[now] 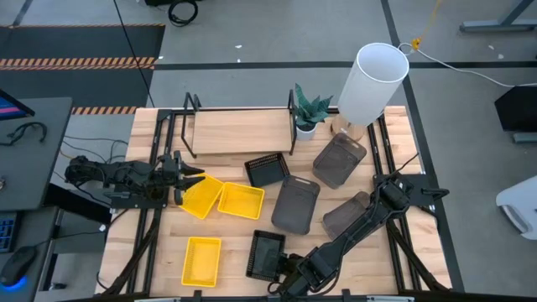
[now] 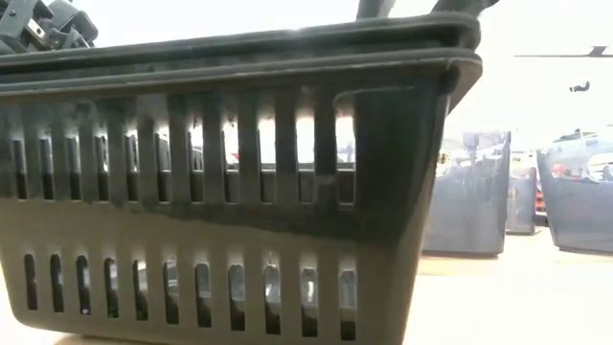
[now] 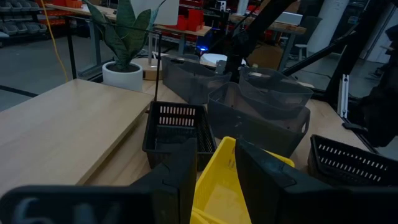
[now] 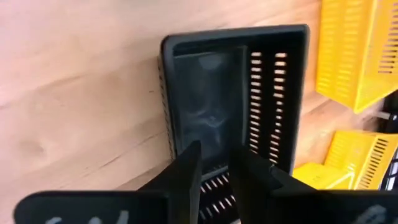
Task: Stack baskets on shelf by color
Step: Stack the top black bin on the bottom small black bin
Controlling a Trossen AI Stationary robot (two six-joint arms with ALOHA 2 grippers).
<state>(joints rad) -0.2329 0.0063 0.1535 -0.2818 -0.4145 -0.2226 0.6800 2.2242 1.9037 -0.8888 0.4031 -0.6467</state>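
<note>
Part open above a yellow basket (image 1: 201, 198) at left-centre, the left gripper (image 1: 186, 179) holds nothing. Right gripper (image 1: 289, 273) fingers straddle a black basket (image 1: 267, 253) rim, bottom-centre; I cannot tell their hold.

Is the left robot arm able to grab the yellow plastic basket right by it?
Probably yes. The left gripper already hangs above the tilted yellow plastic basket, and nothing stands in between.

Much blocked from where I work

A black basket (image 2: 230, 182) fills my low view; my right gripper (image 1: 289, 283) sits half cut off.
</note>
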